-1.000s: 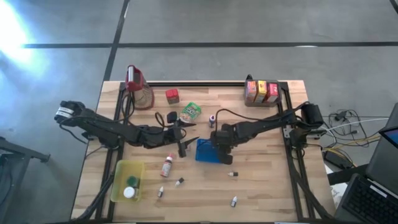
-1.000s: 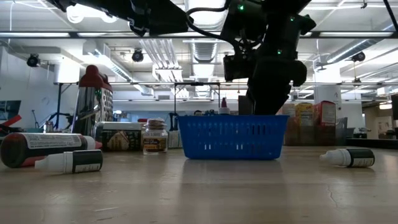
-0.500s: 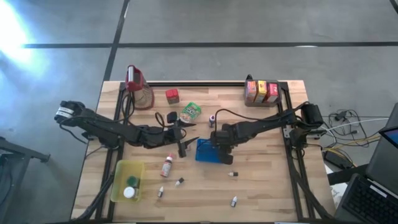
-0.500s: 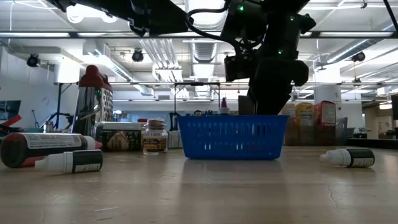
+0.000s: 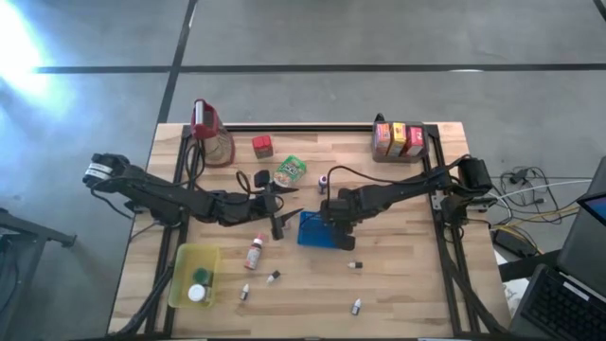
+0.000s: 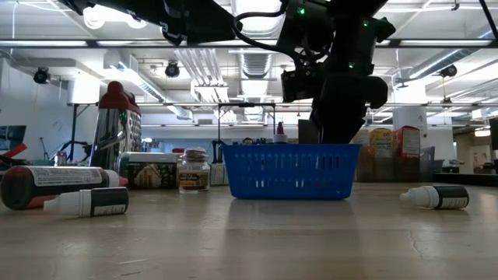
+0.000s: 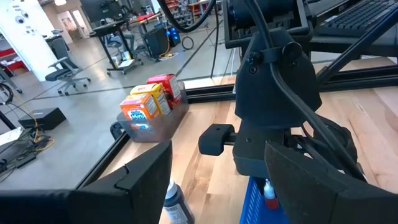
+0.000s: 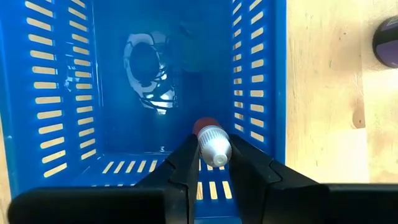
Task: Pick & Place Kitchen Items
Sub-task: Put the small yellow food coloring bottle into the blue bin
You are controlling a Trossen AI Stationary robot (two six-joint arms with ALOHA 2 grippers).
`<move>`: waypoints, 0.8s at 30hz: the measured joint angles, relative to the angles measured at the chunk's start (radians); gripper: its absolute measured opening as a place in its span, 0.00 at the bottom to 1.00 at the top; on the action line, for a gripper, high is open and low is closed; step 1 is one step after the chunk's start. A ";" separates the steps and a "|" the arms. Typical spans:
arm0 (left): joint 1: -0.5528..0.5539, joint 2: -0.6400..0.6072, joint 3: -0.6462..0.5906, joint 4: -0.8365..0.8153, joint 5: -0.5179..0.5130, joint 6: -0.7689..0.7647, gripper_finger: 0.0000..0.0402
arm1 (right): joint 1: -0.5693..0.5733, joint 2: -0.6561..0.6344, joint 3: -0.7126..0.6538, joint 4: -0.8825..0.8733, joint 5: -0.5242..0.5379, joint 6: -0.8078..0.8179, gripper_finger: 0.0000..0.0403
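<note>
We had the right gripper [image 8: 214, 163] hanging over the blue perforated plastic basket [image 8: 62, 93], its jaws pinching a tiny white-capped bottle with a red band [image 8: 213, 144] at the centre of the right wrist frame. In the high view that basket [image 5: 311, 232] sat at the middle of the wooden desk [image 5: 407, 275], with the right gripper [image 5: 333, 221] above its right half.

We judged the bottle light, stiff and smooth-sided, so it could slip or swivel; the hold sat just under the cap, which looked sound for a short drop into the basket.

The left gripper [image 5: 277, 224] hovered just left of the basket, jaws spread and holding nothing.

Other items lay loose: a small white-and-dark dropper bottle [image 6: 436, 197] at the right of the low frame, a larger red-and-white bottle [image 5: 254, 253] lower left of centre in the high view, a green packet [image 5: 291, 170] above centre, and orange and red cartons [image 5: 398, 139] at upper right. We guessed the cartons were light but crushable, best taken across the flat faces. A yellow tray [image 5: 180, 278] sat at lower left.
</note>
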 joint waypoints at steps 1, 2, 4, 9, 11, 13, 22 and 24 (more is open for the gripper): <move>0.000 0.000 0.000 0.000 0.000 0.000 0.65 | 0.000 0.000 0.000 0.000 0.000 0.000 0.17; 0.000 0.000 0.000 0.000 0.000 0.000 0.65 | 0.000 0.000 0.000 0.000 0.000 0.000 0.17; 0.000 0.000 0.000 0.000 0.000 -0.001 0.65 | 0.000 0.000 0.000 0.000 0.000 0.001 0.18; 0.000 0.000 0.000 0.000 0.000 -0.001 0.65 | 0.000 0.000 0.000 -0.008 0.000 0.004 0.24; 0.000 0.000 0.000 0.000 0.000 -0.001 0.65 | 0.000 0.000 0.000 -0.009 0.000 0.004 0.27; 0.000 0.000 0.000 0.000 0.000 -0.002 0.65 | 0.000 0.000 0.000 -0.009 0.000 0.004 0.29; 0.000 0.000 0.000 0.000 0.000 -0.002 0.65 | 0.001 -0.003 0.000 -0.014 0.000 0.004 0.35; 0.000 0.000 0.000 0.000 0.000 -0.002 0.65 | 0.001 -0.007 0.000 -0.016 0.000 0.004 0.36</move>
